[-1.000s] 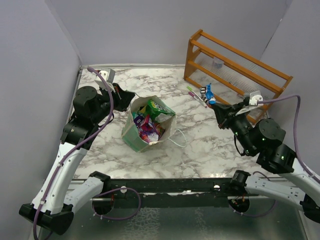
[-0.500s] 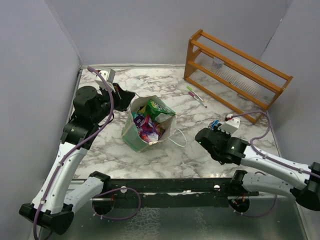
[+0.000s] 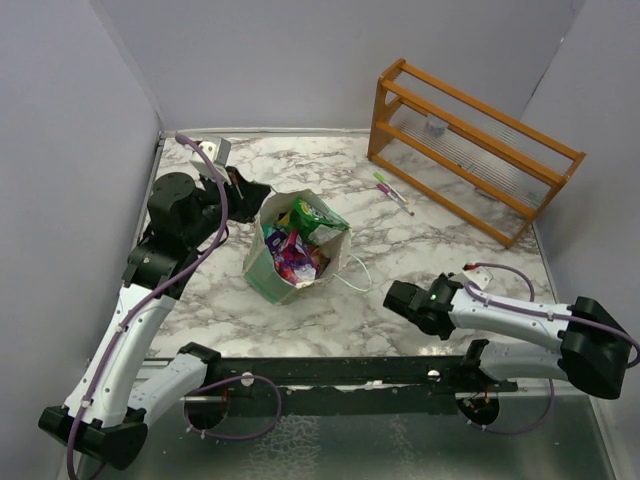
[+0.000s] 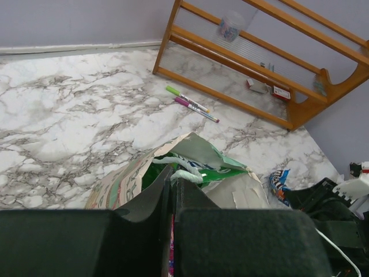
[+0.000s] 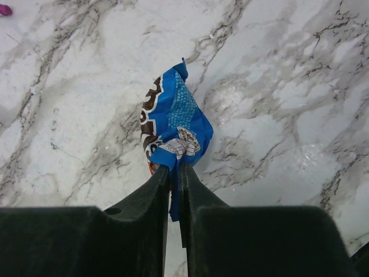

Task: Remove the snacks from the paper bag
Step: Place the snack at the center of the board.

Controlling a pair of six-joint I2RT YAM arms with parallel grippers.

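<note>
Blue snack (image 5: 173, 118) (crumpled) pinched in right gripper (image 5: 174, 170); left gripper (image 4: 173, 184) clamps paper bag (image 4: 118, 187).

One paper bag (image 3: 258, 268), one green packet (image 3: 312, 217) at its mouth plus a jumble of purple and red ones, exact number cannot be told. One blue packet (image 5: 173, 118) outside, two pens: green pen (image 4: 185, 98), purple pen (image 4: 197, 109). One wooden rack (image 4: 311, 107) with a few small items too tiny to count, two grippers: left gripper (image 4: 172, 176), right gripper (image 5: 173, 168).
</note>
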